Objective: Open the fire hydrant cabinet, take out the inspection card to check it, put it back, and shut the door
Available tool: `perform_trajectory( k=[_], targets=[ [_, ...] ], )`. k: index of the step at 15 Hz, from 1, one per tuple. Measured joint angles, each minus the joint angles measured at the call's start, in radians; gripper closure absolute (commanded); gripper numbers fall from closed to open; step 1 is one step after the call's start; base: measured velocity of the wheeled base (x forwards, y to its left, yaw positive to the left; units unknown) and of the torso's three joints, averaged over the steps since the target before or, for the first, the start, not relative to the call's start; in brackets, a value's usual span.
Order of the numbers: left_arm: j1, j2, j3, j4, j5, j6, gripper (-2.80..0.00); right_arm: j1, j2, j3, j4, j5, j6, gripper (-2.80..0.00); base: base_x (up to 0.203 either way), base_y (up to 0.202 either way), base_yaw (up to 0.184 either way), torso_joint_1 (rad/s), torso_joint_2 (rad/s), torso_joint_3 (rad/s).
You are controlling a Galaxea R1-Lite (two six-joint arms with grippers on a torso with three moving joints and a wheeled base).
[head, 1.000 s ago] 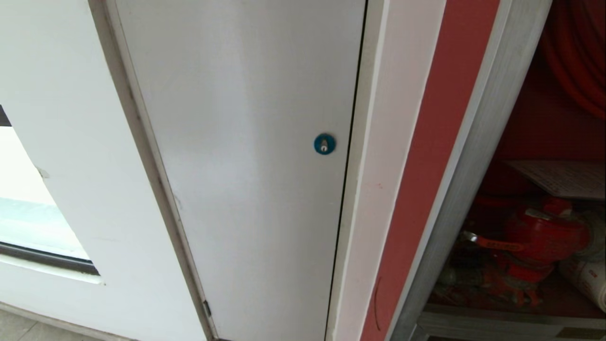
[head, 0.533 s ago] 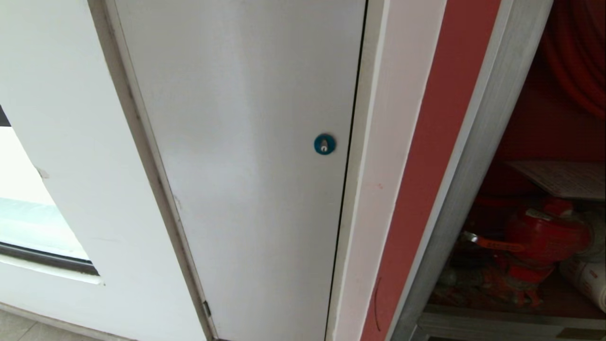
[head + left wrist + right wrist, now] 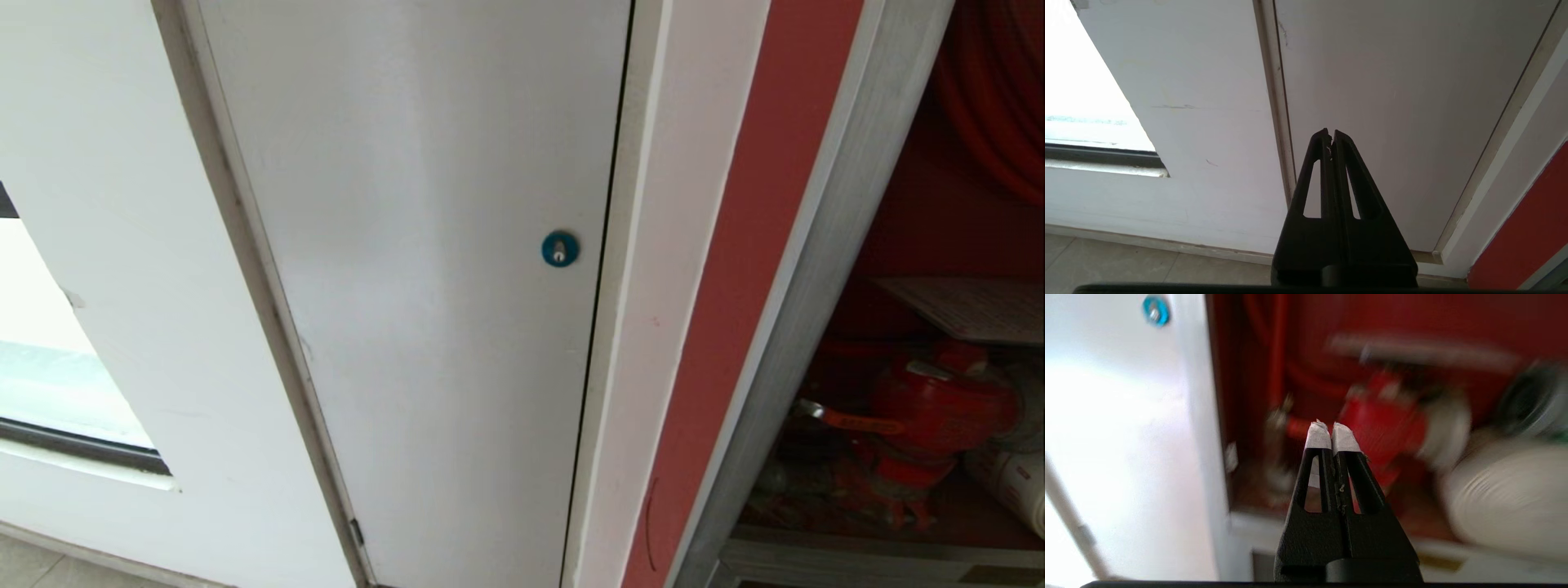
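Cabinet point(image 3: 824, 269) interior is shown at the right edge of the head view, framed in brushed silver beside a red strip of wall; no door pane is seen across the opening, so the door is judged to be already open, though the door itself lies outside every view. Inside are seen a red valve point(image 3: 939, 408), a red hose point(image 3: 992, 98) coiled in the upper corner, and a white rolled hose point(image 3: 1012, 482) at the lower right. The card point(image 3: 967, 306) is seen lying flat above the valve, near the right edge of the opening. To the left of the cabinet a plain grey-white panel point(image 3: 424, 286) with a round blue lock point(image 3: 559, 248) is shown; it is no part of the task. The right gripper point(image 3: 1331, 430) is clenched, nothing between its taped fingertips, and is pointed toward the valve from outside the opening. The left gripper point(image 3: 1331, 134), likewise clenched and empty, is parked low before the panel. The step in hand is judged to be the reach for the card. For the next move, the right jaws would have to be released and brought up to the card's free edge, clear of the valve.
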Motion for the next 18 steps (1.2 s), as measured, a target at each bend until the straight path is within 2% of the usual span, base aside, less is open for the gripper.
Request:
perform_trajectory(
  k=[2, 4, 8, 12, 14, 15, 17, 18],
  targets=[
    [0.0, 0.0, 0.0, 0.0, -0.001, 0.0, 0.0, 0.0, 0.099, -0.102, 0.0, -0.031, -0.085, 0.0, 0.0, 0.0, 0.0, 0.0, 0.0, 0.0],
    [0.0, 0.0, 0.0, 0.0, 0.0, 0.0, 0.0, 0.001, 0.172, -0.157, -0.003, -0.04, -0.241, 0.0, 0.0, 0.0, 0.0, 0.0, 0.0, 0.0],
    [0.0, 0.0, 0.0, 0.0, 0.0, 0.0, 0.0, 0.002, 0.304, -0.244, 0.012, -0.042, -0.463, 0.0, 0.0, 0.0, 0.0, 0.0, 0.0, 0.0],
    [0.0, 0.0, 0.0, 0.0, 0.0, 0.0, 0.0, 0.001, 0.372, -0.342, 0.156, -0.069, -0.801, 0.0, 0.0, 0.0, 0.0, 0.0, 0.0, 0.0],
    [0.0, 0.0, 0.0, 0.0, 0.0, 0.0, 0.0, 0.001, 0.394, -0.436, 0.318, -0.145, -0.946, 0.0, 0.0, 0.0, 0.0, 0.0, 0.0, 0.0],
    [0.0, 0.0, 0.0, 0.0, 0.0, 0.0, 0.0, 0.001, 0.403, -0.472, 0.41, -0.208, -1.02, 0.0, 0.0, 0.0, 0.0, 0.0, 0.0, 0.0],
    [0.0, 0.0, 0.0, 0.0, 0.0, 0.0, 0.0, 0.001, 0.431, -0.504, 0.527, -0.388, -1.143, 0.0, 0.0, 0.0, 0.0, 0.0, 0.0, 0.0],
    [0.0, 0.0, 0.0, 0.0, 0.0, 0.0, 0.0, 0.001, 0.456, -0.507, 0.533, -0.484, -1.178, 0.0, 0.0, 0.0, 0.0, 0.0, 0.0, 0.0]
  ],
)
